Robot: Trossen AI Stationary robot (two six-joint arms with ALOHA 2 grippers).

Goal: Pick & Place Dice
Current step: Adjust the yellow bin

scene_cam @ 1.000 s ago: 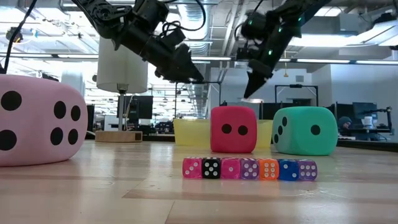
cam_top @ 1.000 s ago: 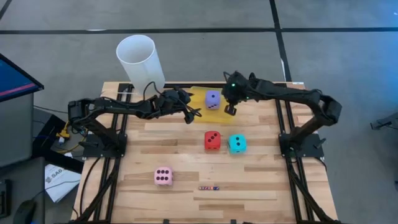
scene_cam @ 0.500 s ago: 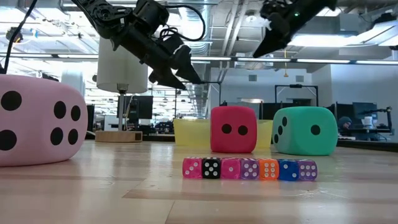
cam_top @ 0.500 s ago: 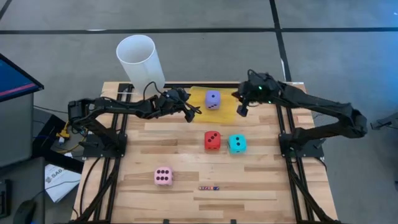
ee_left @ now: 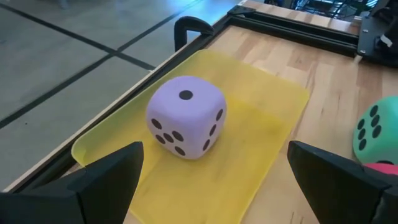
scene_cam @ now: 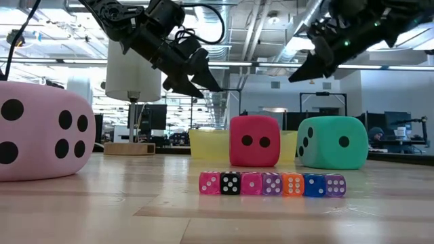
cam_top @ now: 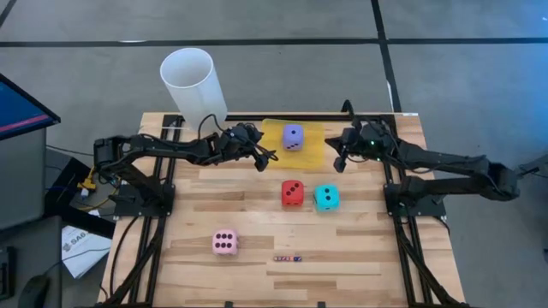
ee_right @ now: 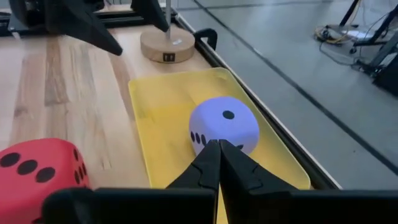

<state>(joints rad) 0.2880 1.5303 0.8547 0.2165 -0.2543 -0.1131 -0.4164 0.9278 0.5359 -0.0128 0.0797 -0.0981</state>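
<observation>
High view, my tally: purple die (cam_top: 293,137) on yellow tray (cam_top: 315,151); red die (cam_top: 292,192), cyan die (cam_top: 326,198) mid-table; pink die (cam_top: 224,242) nearer. Left gripper (cam_top: 269,157) spread, right gripper (cam_top: 337,162) pressed together, both empty. No legible writing.

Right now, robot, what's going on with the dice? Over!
Left fingers open, right fingers shut, both empty. Purple die on yellow tray. Red die, cyan die, pink die waiting.

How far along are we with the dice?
One is done: the purple die sits on the yellow tray. Nothing is in hand: the left gripper hangs open beside the tray, and the right gripper is shut and empty at the tray's other side. Left on the bare table: the red die, the cyan die and the pink die.
</observation>
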